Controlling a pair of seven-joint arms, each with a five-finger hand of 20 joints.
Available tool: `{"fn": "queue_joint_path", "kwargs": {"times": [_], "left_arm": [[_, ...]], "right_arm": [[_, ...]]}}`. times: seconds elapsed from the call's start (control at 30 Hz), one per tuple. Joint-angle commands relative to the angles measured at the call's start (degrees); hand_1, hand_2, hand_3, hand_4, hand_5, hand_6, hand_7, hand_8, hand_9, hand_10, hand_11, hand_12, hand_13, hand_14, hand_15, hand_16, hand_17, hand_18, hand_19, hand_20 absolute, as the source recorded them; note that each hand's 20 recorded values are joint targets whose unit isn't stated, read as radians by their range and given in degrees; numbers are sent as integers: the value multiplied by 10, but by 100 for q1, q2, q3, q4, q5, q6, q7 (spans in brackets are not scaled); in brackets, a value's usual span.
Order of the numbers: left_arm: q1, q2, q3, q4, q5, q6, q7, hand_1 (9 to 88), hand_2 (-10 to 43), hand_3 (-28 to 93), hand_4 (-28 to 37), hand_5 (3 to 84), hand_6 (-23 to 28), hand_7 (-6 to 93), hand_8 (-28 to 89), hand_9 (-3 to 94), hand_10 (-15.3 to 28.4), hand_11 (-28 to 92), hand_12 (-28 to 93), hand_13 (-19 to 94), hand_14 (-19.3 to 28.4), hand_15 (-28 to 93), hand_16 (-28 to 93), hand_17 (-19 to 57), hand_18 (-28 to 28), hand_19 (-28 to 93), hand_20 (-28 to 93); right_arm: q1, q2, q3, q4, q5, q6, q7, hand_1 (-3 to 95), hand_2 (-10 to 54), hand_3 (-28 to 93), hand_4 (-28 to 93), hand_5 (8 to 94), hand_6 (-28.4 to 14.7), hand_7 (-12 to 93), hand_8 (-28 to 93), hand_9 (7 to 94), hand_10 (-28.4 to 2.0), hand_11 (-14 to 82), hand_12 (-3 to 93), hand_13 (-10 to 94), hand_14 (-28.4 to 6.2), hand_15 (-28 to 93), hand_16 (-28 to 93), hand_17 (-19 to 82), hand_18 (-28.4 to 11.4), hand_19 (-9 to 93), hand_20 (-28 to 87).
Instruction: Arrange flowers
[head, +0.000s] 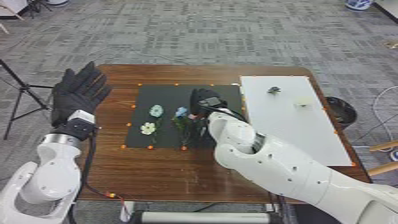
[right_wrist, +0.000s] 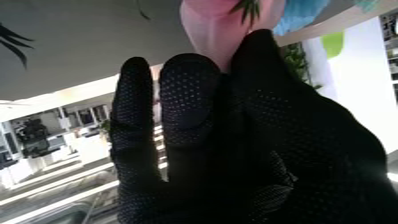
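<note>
- The left hand (head: 75, 96) is open, its fingers straight and spread, at the table's left edge, near the far left corner of the brown table (head: 187, 177).
- A white flower (head: 147, 128) lies on the black mat (head: 169, 93), near the mat's left edge and towards its near left corner.
- A pale blue flower (head: 156, 110) lies on the mat too, also towards the left edge but farther up, about midway between the far and near edges.
- A blue flower (head: 181, 112) is well in from the mat's left edge, with dark green stems and leaves (head: 184, 126) running towards the near edge.
- A pink flower (head: 193, 116) is just beside the blue one, on its right.
- The right hand (head: 204, 96) is over the mat's right part, closer to the far edge than to the near one. The right wrist view has pink petals right at the hand; whether it is open, closed or gripping them, I cannot tell.
- A white sheet (head: 289, 135) lies along the table's right side. On it, a small dark item (head: 274, 90) is near the far edge, and a pale item (head: 303, 101) is near the right edge, towards the far right corner.
</note>
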Motion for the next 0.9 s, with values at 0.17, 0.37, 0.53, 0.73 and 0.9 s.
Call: {"fn": "queue_joint_path", "kwargs": {"times": [0.17, 0.37, 0.53, 0.73, 0.9], "left_arm": [[43, 35, -32, -6, -44, -90, -13, 280, 146, 666, -283, 379, 88, 50, -69, 264, 139, 147, 86, 185, 134, 141, -27, -68, 135, 314, 74], [18, 51, -12, -7, -63, -60, -3, 280, 146, 666, -283, 377, 88, 50, -68, 263, 140, 145, 86, 184, 136, 143, -27, -69, 136, 314, 74], [16, 47, -30, -10, -50, -59, -14, 279, 146, 668, -283, 376, 89, 50, -68, 266, 141, 147, 88, 186, 137, 146, -26, -69, 137, 314, 75], [13, 34, -35, 1, -58, -64, 6, 279, 146, 667, -283, 376, 89, 50, -68, 267, 142, 148, 89, 187, 138, 146, -26, -69, 137, 314, 75], [95, -9, -87, -35, -41, -72, 11, 279, 146, 666, -283, 377, 89, 50, -68, 267, 142, 149, 89, 188, 137, 146, -27, -69, 137, 313, 75]], "right_arm": [[-14, 81, 32, -133, -86, -12, 95, 574, -95, 677, -277, 641, -16, 217, -27, 758, -92, 135, 439, 681, -63, 595, 434, 298, -202, 694, 311], [-24, 119, 78, -177, -78, -99, 31, 545, -95, 672, -276, 635, -16, 211, -101, 747, -96, 148, 409, 679, -75, 614, 399, 295, -204, 696, 308], [-38, 130, 121, -184, -72, -66, 37, 498, -95, 699, -279, 629, -21, 203, -114, 721, -110, 207, 342, 674, -83, 633, 336, 292, -207, 698, 305], [-72, 197, 244, -328, -76, -114, -73, 435, -95, 737, -270, 627, -24, 197, -114, 694, -129, 264, 241, 669, -87, 635, 327, 290, -209, 698, 305], [-123, 377, 730, -558, -198, 42, -162, 410, -95, 735, -270, 624, -27, 188, -112, 687, -132, 249, 228, 666, -92, 634, 327, 287, -211, 698, 307]]}}
